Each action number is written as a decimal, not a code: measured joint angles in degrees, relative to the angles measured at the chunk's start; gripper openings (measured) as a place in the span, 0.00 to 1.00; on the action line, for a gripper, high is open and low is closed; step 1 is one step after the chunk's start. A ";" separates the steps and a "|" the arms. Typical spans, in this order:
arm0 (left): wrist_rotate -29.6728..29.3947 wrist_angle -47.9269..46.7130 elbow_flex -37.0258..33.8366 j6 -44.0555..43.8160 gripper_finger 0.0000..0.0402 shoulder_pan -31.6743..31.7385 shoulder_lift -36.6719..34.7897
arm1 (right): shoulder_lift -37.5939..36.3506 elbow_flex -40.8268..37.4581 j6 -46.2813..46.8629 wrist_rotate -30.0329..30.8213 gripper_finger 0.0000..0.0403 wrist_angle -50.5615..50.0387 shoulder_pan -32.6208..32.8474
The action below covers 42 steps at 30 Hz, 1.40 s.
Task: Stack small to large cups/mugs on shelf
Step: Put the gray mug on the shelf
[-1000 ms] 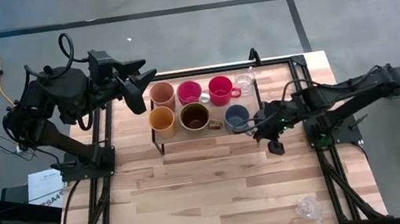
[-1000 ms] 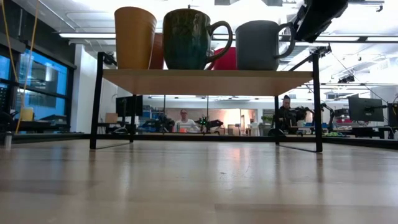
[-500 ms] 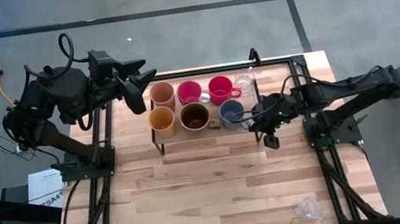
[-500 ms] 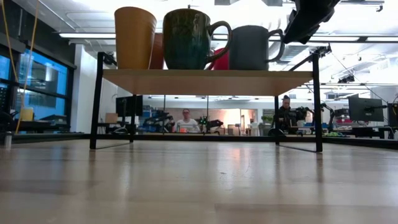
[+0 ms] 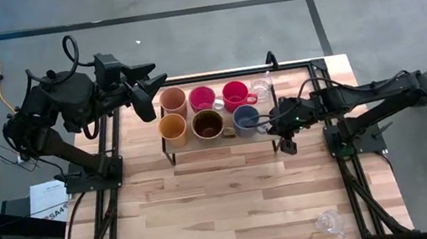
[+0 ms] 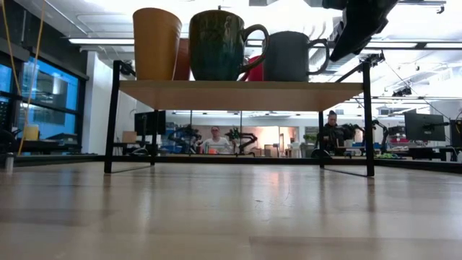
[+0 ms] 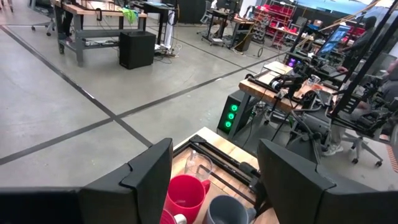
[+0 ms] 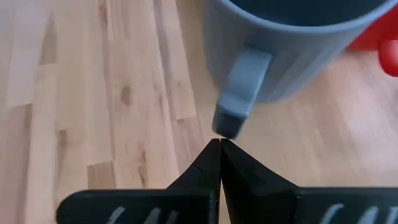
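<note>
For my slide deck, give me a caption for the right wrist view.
Shut right gripper points its fingertips at the grey-blue mug's handle.

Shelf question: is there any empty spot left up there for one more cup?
Hardly. The shelf is crowded: six cups plus a clear glass at its far right corner. The shut right gripper sits at the grey-blue mug. The big bare patch is the table in front, bordered by the shelf and a lone glass.

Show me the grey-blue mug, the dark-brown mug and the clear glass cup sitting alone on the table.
grey-blue mug (image 5: 247, 120), high view, on its rim and inside.
dark-brown mug (image 6: 219, 45), low view, on its side wall.
clear glass cup (image 5: 329, 222), high view, on its body near the table's front edge.
</note>
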 joint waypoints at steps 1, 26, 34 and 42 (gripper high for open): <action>0.00 0.00 0.00 0.00 0.55 0.00 0.00 | -0.10 0.00 0.16 0.78 0.00 -0.15 0.00; 0.00 0.00 -0.02 0.04 0.55 0.00 -0.02 | -1.26 0.90 3.54 2.63 0.00 3.16 -0.33; 0.00 -0.02 0.00 0.22 0.55 0.00 -0.02 | -1.06 0.89 3.76 7.58 0.00 3.07 -0.35; 0.00 -0.02 -0.02 0.22 0.55 0.01 -0.02 | -2.76 3.88 2.81 6.64 0.00 0.44 0.20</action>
